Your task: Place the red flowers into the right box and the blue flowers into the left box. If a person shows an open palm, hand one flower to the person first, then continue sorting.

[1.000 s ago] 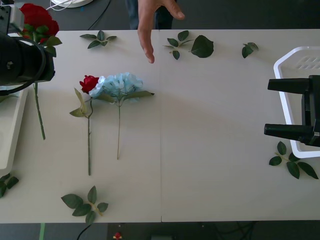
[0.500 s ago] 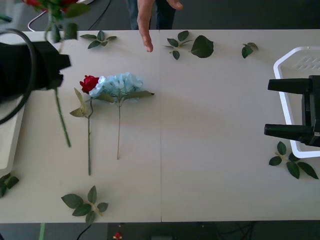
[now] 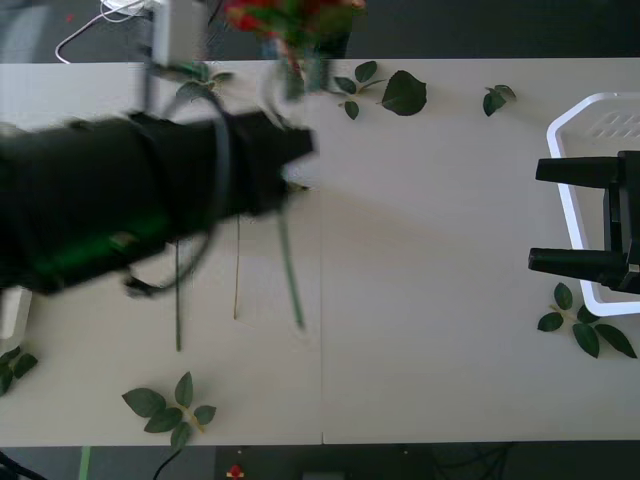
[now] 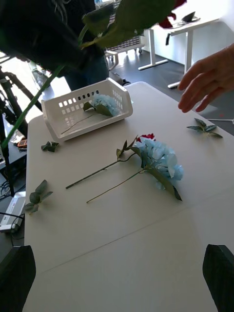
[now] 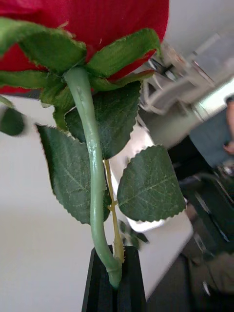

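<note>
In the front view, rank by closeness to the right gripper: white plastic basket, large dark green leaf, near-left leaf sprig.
1. White plastic basket, at the right gripper.
2. Large dark green leaf, far edge.
3. Leaf sprig, near left.

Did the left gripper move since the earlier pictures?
Yes. The left gripper, shut on the red rose, swung rightward across the table, past the blue flower.

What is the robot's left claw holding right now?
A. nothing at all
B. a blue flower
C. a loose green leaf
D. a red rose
D. In the left wrist view the left claw is shut on the green stem of the red rose, whose red bloom and leaves rise above the black fingers, while the blue flower lies on the table.
</note>
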### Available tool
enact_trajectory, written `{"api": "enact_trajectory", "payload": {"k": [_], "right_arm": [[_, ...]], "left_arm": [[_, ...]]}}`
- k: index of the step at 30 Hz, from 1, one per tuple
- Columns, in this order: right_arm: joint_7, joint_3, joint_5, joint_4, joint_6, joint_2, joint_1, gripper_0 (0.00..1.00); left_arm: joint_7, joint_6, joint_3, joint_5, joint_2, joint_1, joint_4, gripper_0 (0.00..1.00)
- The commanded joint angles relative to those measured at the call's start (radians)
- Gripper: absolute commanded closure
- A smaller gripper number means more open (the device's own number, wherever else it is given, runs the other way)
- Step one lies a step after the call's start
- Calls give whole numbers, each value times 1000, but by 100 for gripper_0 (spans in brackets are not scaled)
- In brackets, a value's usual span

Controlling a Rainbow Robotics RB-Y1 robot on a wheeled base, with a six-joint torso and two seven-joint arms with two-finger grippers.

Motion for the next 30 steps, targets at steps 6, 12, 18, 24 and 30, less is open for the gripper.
{"api": "enact_trajectory", "payload": {"k": [6, 12, 18, 24, 30], "right_arm": [[1, -23, -14, -5, -1, -46, 16, 0], [1, -23, -14, -5, -1, -46, 16, 0], [-5, -27, -45, 39, 8, -58, 48, 0], [-66, -20, -187, 116, 87, -64, 55, 0], [-238, 62, -339, 147, 171, -63, 56, 0]], "left_arm": [[51, -105, -149, -48, -7, -151, -13, 100], [57, -108, -158, -54, -1, -185, -13, 100], [55, -108, -172, -63, 1, -184, -13, 100], [49, -136, -209, -92, 11, -184, -13, 100], [-87, -228, -253, -125, 22, -184, 9, 100]]}}
